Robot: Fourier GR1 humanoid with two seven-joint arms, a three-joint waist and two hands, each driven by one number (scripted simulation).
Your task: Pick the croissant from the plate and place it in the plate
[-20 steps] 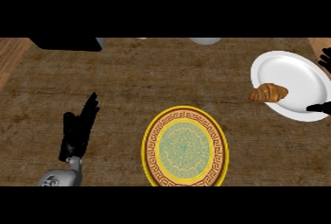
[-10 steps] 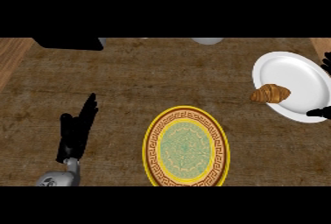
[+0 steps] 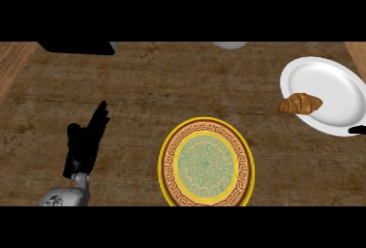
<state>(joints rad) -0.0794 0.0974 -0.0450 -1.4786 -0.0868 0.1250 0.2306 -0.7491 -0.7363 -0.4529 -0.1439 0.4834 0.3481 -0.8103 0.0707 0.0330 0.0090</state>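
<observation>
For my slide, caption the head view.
Croissant at left edge of white plate; yellow-rimmed plate at centre; left hand open at left.

The surface [image 3: 178, 82] looks like rough, matt, worn-grained brown wood, the white plate [image 3: 332, 87] smooth and plain, the patterned plate [image 3: 205, 164] smooth like glazed ceramic, the croissant [image 3: 300, 103] ridged and crusty, the left hand [image 3: 84, 143] matt black.

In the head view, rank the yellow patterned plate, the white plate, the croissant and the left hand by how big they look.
1. yellow patterned plate and white plate: they look alike, and both are cut off at the view's edge, so I won't rank them
2. left hand
3. croissant, smallest
</observation>
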